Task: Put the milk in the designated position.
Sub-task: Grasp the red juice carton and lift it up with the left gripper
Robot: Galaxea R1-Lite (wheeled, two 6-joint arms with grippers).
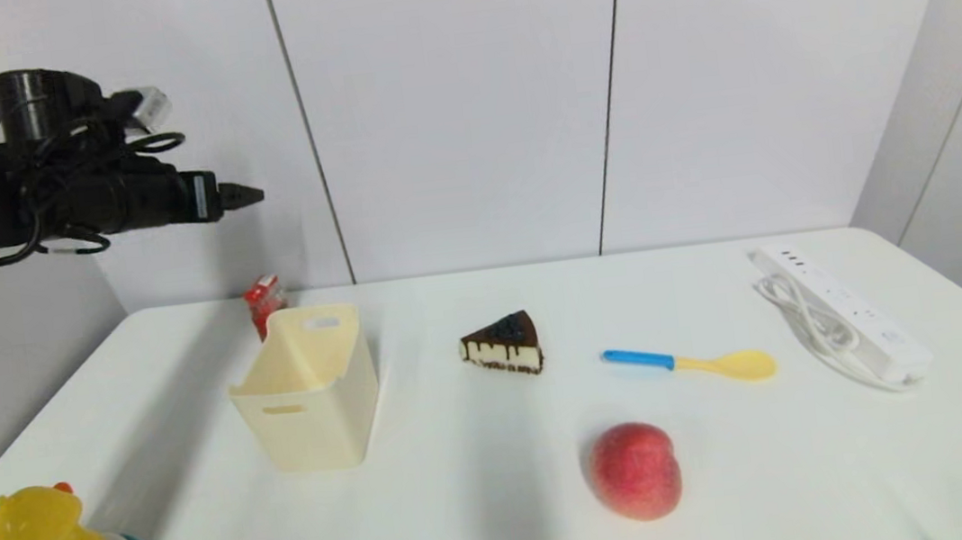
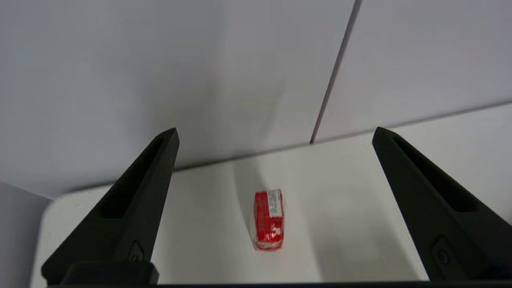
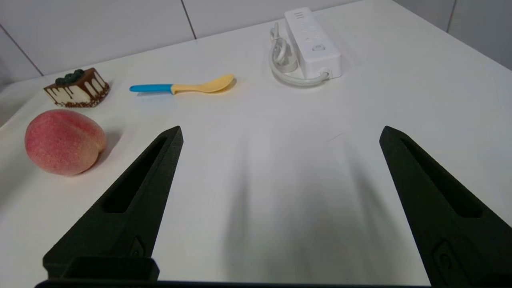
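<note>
1. Your left tool hangs high above the counter's far left corner, fingers spread wide, gripping nothing.
2. The milk stands upright right behind the cream bin.
3. Your right tool sits low, wide apart, empty.

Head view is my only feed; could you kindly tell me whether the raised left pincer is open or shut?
Observer: The left pincer is open, fingers wide apart. The small red milk carton shows between them, on the white table beyond.
Operator: Thank you. Where is the right pincer, please?
Observer: The right pincer is open too, over a bare part of that table. The round pink peach lies off to one side.
</note>
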